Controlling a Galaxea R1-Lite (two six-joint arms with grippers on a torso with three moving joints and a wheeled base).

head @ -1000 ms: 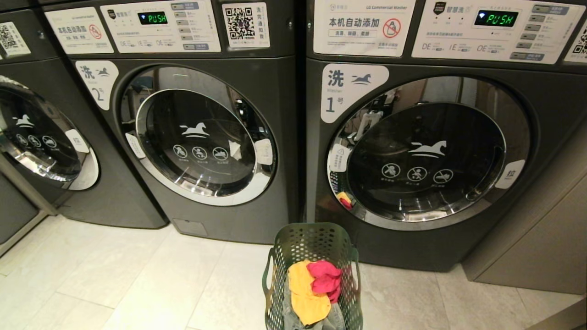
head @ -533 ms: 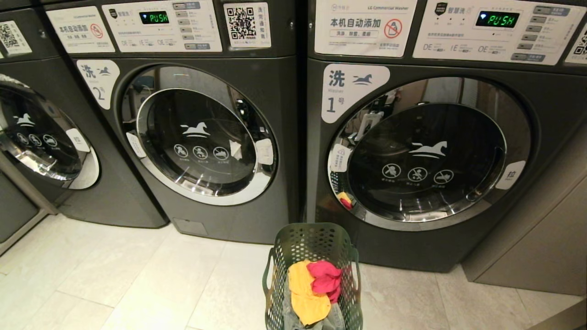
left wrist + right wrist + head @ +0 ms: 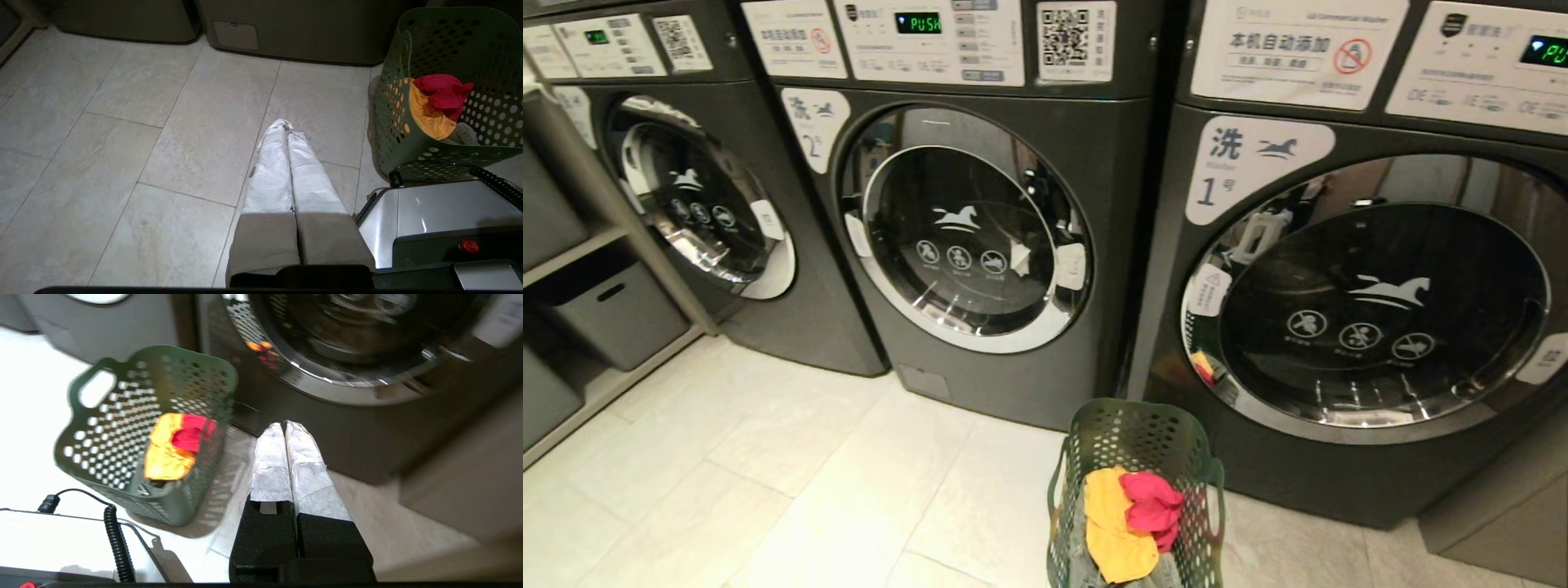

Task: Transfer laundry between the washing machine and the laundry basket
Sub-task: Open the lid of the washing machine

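A: Laundry sits in the basket, on the floor just in front of washer 1. Nothing is out yet.

B: What's it like to pick up?

A: Soft and light, I think. It will bunch and hang down. Going left to right: a yellow cloth, crumpled and floppy, then a pink one balled up on top beside it. Grey stuff lies under them.

B: Where should it grab?

A: Pinch a raised fold on top. The pink lump looks easiest. Grab deep, or only a corner comes up and the rest may drag on the rim.

B: And the basket?

A: Hard green plastic, full of round holes, with cut-out handles. It looks light, so a tug could tip it.

B: The washer?

A: Washer 2 stands left of the basket. Dark grey metal, round glass door with a shiny ring. The door is closed.

B: The hands?

A: The left gripper hangs over the pale floor tiles, fingers pressed together, empty. The right gripper hangs near the basket, also pressed together and empty. Their fingers are wrapped in white cloth-like padding.
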